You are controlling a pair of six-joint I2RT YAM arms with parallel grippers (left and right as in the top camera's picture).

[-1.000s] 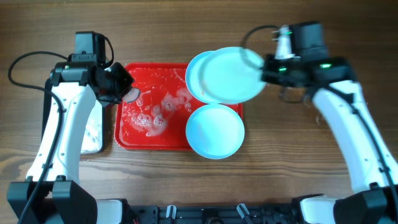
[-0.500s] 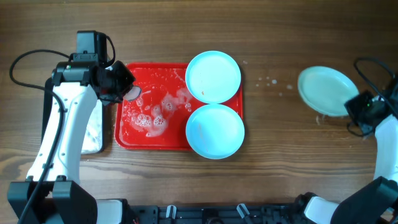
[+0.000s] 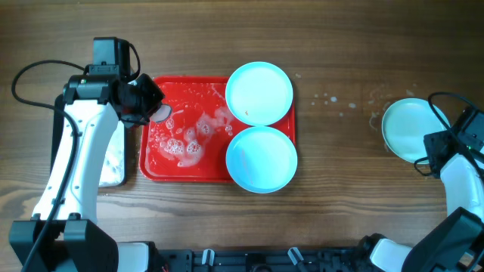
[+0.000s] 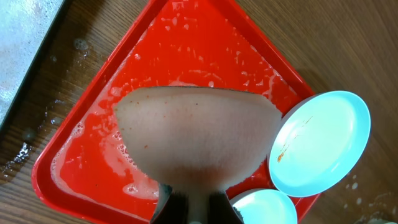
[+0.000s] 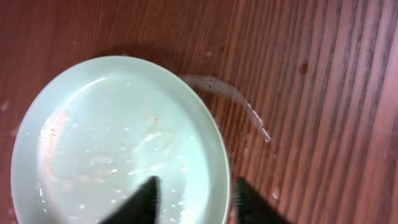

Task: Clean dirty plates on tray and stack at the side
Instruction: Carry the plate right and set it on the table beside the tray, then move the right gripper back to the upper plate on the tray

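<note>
My left gripper [image 4: 193, 208] is shut on a pinkish-tan sponge [image 4: 196, 137] held over the left part of the red tray [image 4: 87, 137], which is streaked with foam. Two plates lie on the tray's right side, the far one [image 3: 259, 92] with a thin dark smear and the near one [image 3: 262, 159]. A third plate [image 5: 112, 137], wet, lies flat on the wood at the far right [image 3: 408, 128]. My right gripper [image 5: 196, 199] stands open astride its rim, one finger [image 5: 140, 202] inside and the other outside, with gaps on both sides.
A black-rimmed metal tray [image 3: 113, 162] with white foam sits left of the red tray, partly under my left arm. Water drops and a foam streak [image 5: 224, 93] mark the wood beside the third plate. Cables run over both arms.
My right arm carried the third plate from above the tray to the far right, set it on the wood and opened its jaws. The left arm and sponge stayed put.
</note>
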